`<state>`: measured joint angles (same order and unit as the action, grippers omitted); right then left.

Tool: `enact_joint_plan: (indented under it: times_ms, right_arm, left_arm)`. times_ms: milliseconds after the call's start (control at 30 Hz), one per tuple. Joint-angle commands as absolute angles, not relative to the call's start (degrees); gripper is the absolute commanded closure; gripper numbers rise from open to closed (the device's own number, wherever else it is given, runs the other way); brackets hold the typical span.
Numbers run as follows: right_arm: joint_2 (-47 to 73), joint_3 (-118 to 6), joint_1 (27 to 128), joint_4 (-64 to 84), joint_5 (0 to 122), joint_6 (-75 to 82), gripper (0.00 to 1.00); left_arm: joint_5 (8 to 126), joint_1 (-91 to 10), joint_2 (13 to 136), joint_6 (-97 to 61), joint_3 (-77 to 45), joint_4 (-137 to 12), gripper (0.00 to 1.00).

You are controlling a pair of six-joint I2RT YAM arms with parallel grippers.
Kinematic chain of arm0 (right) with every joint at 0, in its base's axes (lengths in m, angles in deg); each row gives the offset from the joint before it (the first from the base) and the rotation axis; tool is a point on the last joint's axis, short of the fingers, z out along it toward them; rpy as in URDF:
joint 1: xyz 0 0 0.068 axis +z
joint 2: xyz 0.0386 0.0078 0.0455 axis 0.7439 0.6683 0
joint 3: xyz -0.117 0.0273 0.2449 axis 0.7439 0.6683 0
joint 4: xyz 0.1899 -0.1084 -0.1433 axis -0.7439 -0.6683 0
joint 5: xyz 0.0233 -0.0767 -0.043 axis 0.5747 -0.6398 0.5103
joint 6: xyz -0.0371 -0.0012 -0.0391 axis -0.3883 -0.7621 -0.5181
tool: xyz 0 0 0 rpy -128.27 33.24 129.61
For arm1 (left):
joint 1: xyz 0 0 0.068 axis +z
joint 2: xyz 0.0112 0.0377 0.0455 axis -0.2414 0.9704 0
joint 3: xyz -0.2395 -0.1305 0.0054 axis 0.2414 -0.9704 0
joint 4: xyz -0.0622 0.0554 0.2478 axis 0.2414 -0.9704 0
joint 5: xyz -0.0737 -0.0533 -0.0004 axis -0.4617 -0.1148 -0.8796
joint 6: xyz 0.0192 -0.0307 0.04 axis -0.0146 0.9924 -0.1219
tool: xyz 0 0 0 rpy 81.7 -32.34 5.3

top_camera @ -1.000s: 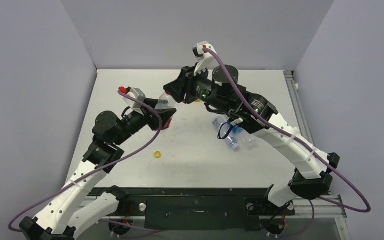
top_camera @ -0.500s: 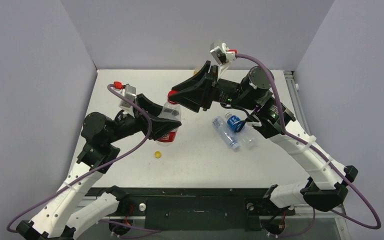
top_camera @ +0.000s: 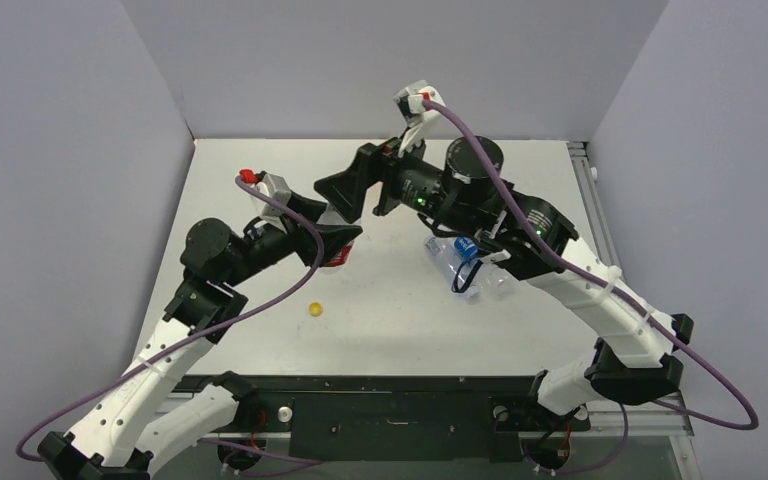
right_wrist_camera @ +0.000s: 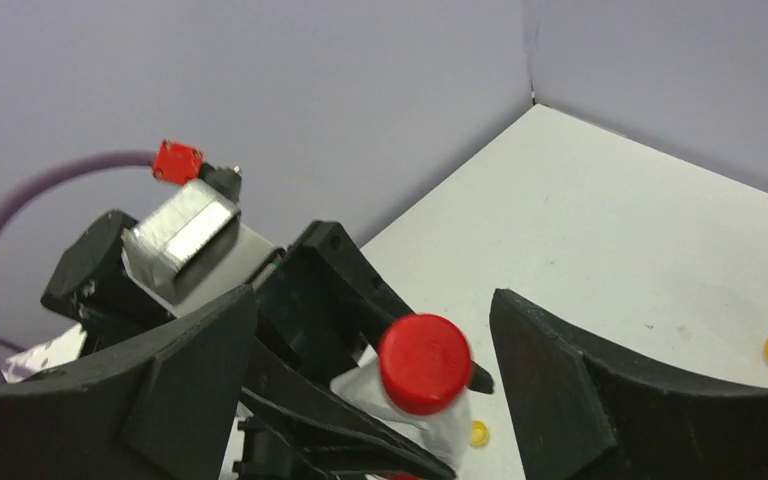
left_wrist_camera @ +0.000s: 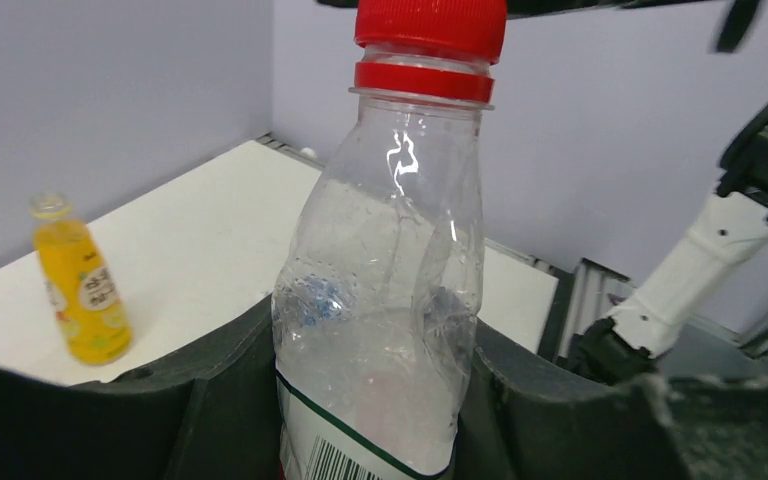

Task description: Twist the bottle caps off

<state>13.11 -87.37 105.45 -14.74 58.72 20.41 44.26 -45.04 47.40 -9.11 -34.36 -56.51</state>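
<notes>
Enclosing the white table (top_camera: pixel 380 330) stand plain lavender walls (top_camera: pixel 390 60).

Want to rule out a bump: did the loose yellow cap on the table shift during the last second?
No. The yellow cap lies in the same spot on the table, the same gap from the black rail at the near edge.

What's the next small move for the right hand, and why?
Probably close the right hand on the red cap. It is open, straddling the cap without touching it. The cap sits on the neck, and the left hand clamps the clear bottle, ready for a twist.
</notes>
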Motion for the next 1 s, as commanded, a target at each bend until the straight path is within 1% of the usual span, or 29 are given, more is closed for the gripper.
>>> enact_joint_plan:
  times_ms: [0,67,133,200,267,300,367,433,500,533,567,600,633,667,700,733,800,867,900,933,967]
  right_arm:
    - [20.47,-97.77,109.75,-26.18,40.19,22.39,0.18]
    - [22.24,-99.76,110.13,-27.55,38.19,23.87,0.18]
    - [22.63,-98.88,110.20,-26.52,37.82,25.18,0.19]
    - [22.68,-98.09,110.21,-24.86,38.12,26.08,0.24]
    - [22.91,-98.14,110.21,-24.00,38.05,26.72,0.32]
    - [23.07,-98.07,110.21,-23.73,37.94,26.91,0.38]
    - [23.21,-98.03,110.21,-23.74,37.52,27.15,0.46]
    - [23.23,-97.76,110.05,-24.02,36.61,27.43,0.50]
    - [23.08,-97.26,109.93,-23.90,36.00,27.78,0.57]
    - [22.99,-96.75,109.89,-23.38,36.11,28.04,0.63]
    - [22.63,-96.54,109.80,-23.10,36.20,28.14,0.66]
    - [22.45,-95.93,109.78,-22.34,36.27,28.28,0.73]
    - [22.03,-95.69,109.79,-21.96,36.59,28.30,0.78]
    - [21.80,-95.28,109.80,-21.46,36.73,28.17,0.85]
    - [21.36,-95.10,109.74,-21.22,37.10,27.61,0.88]
    - [21.03,-94.61,109.67,-20.55,37.51,27.18,0.95]
    - [19.75,-93.12,109.05,-18.59,40.24,25.17,1.00]
    - [16.78,-90.18,107.69,-14.73,46.84,22.48,1.00]
    - [15.74,-87.14,107.28,-10.84,53.34,20.67,1.00]
    - [13.32,-85.40,106.29,-8.66,57.23,19.93,1.00]
    - [12.13,-81.46,105.79,-3.72,64.29,19.06,1.00]
  left_arm:
    - [52.88,-45.25,47.14,-19.34,-35.02,-57.45,0.77]
    - [54.51,-45.32,47.05,-20.98,-35.32,-57.41,0.77]
    - [56.23,-45.34,46.93,-22.01,-35.58,-57.34,0.78]
    - [57.19,-45.34,46.86,-22.58,-35.68,-57.52,0.78]
    - [57.75,-45.39,46.75,-22.87,-35.72,-57.60,0.78]
    - [57.88,-45.36,46.62,-22.85,-35.75,-57.55,0.78]
    - [58.03,-45.35,46.51,-22.79,-35.84,-57.45,0.79]
    - [58.16,-45.39,46.40,-22.71,-35.99,-57.19,0.79]
    - [58.12,-45.36,46.30,-22.42,-36.21,-56.90,0.79]
    - [58.11,-45.41,46.29,-22.27,-36.25,-56.65,0.79]
    - [57.97,-45.42,46.28,-22.13,-36.32,-56.59,0.79]
    - [57.90,-45.43,46.28,-22.09,-36.35,-56.49,0.79]
    - [57.79,-45.43,46.28,-21.95,-36.37,-56.47,0.79]
    - [57.58,-45.41,46.28,-21.86,-36.37,-56.46,0.79]
    - [57.49,-45.42,46.24,-21.58,-36.44,-56.34,0.79]
    - [57.00,-45.36,46.17,-21.46,-36.50,-56.27,0.79]
    - [55.95,-45.42,45.88,-19.82,-36.78,-55.67,0.79]
    - [53.61,-45.43,45.52,-17.49,-37.01,-54.72,0.77]
    - [52.60,-45.37,45.30,-16.43,-37.00,-54.04,0.77]
    - [50.38,-45.36,45.22,-14.31,-36.93,-53.80,0.77]
    - [49.01,-45.30,45.16,-13.04,-36.87,-53.04,0.77]
